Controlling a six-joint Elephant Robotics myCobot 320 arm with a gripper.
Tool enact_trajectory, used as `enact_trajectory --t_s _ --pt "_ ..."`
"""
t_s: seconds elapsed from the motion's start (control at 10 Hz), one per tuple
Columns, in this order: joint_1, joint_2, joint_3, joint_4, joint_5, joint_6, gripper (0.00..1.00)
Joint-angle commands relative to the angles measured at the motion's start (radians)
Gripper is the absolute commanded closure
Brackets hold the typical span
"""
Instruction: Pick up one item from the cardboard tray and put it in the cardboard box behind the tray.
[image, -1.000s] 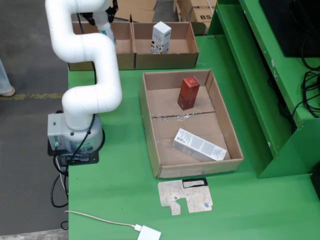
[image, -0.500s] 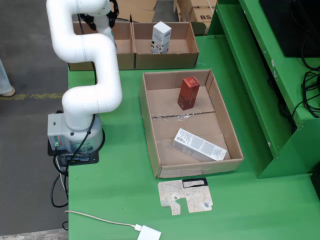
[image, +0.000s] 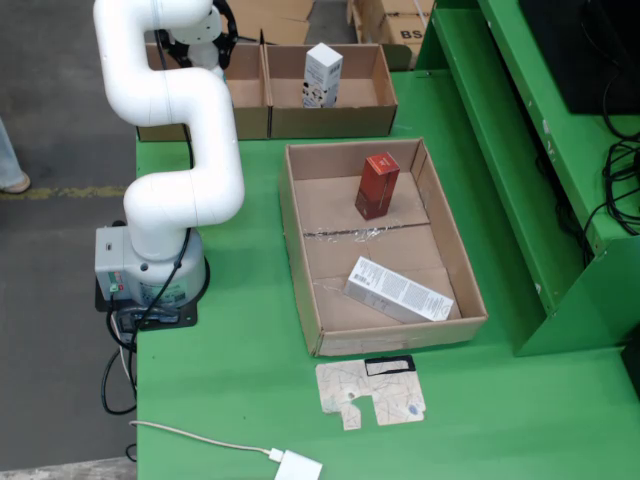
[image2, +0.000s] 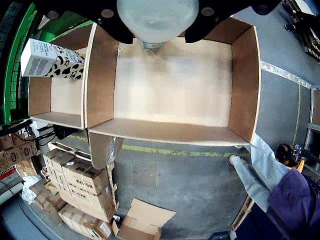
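- The red carton (image: 377, 185) stands upright in the far half of the cardboard tray (image: 300, 250), well clear of the walls. I judge it light, stiff and thin-walled; its printed faces look smooth, so a firm but gentle pinch across the two narrow sides, near the top, should serve.
- The white carton (image: 397, 290) lies flat and slantwise in the near half of the tray, towards the right wall in the fixed view. It looks equally light and rigid. Lying down, it offers its long edges; a grip across its short width at mid-length would keep it level.
- Crumpled clear tape (image: 350, 235) runs across the tray floor between the two cartons; neither touches it.
- Behind the tray sit two cardboard boxes side by side. The right box (image: 385, 95) already holds an upright white carton with black cow patches (image: 322, 75); the left box (image2: 245, 90) is bare inside.
- The gripper (image2: 156, 22) hovers over the left box, carrying nothing visible. Its head has a round pale part with black jaw fingers on both sides, which look spread.
- The white arm (image: 170, 110) rises from its base left of the tray.
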Motion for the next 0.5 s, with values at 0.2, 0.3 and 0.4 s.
enact_trajectory --t_s 0.2,0.3,0.4 --pt "-0.011 0.008 0.026 0.003 0.0 0.009 1.0" --pt "-0.008 0.004 0.026 -0.042 -0.001 0.022 1.0" --pt "-0.008 0.004 0.026 -0.042 -0.001 0.022 1.0"
